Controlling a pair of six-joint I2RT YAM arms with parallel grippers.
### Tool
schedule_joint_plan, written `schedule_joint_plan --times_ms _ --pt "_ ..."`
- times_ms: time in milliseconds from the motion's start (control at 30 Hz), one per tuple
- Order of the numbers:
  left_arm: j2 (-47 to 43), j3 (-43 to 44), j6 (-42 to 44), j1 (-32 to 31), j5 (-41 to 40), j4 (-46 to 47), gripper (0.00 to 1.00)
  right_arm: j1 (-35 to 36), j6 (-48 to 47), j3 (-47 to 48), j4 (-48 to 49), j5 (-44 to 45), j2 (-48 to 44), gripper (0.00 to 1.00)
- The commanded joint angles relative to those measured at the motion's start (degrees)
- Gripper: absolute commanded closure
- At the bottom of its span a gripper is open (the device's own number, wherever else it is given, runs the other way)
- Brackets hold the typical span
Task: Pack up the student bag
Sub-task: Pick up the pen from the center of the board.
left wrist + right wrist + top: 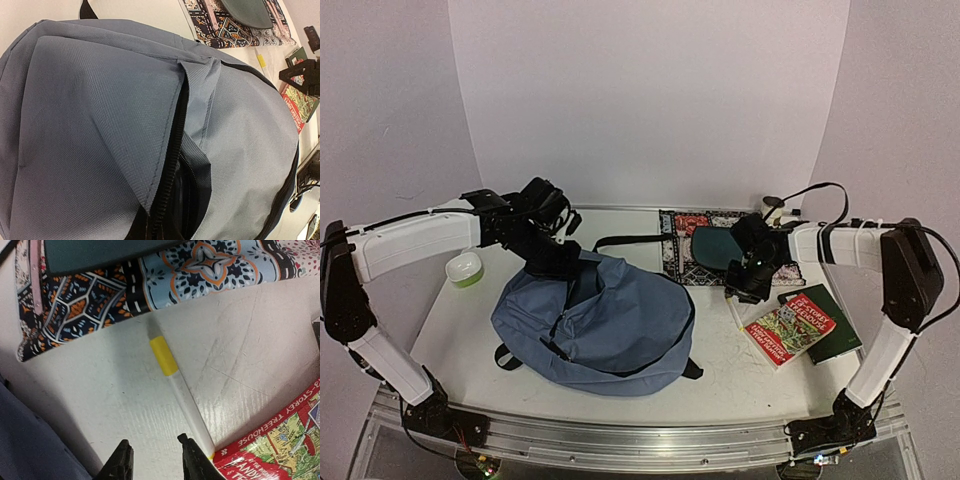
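The slate-blue student bag (595, 320) lies in the middle of the table with its main zipper (172, 175) open. My left gripper (555, 262) is at the bag's top edge. In the left wrist view the fabric flap (125, 125) is pulled to a point at the jaws, so the gripper looks shut on it, though its fingers are almost hidden. My right gripper (156, 460) is open and empty, low over the table. A white marker with a yellow cap (180, 390) lies just beside its right finger (192, 457), outside the gap.
A red picture book (788, 328) lies on a green book (838, 328) at the right. A patterned pouch (695, 262) with a dark teal flat pouch (717, 245) on it sits behind the right gripper. A green-and-white bowl (465, 268) is at the left.
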Motion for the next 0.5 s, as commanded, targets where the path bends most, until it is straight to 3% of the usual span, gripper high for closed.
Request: schedule_joint_plan --times_ms 0,467 --pt "-2.0 1.7 0.5 0.1 0.3 3.7 1.00 0.2 -6.1 2.9 -7.9 1.8 4.2 0.59" --pt "-4.2 -0.1 -0.2 0.1 -0.2 3.7 1.00 0.2 -12.1 11.0 -12.9 2.8 15.3 0.61"
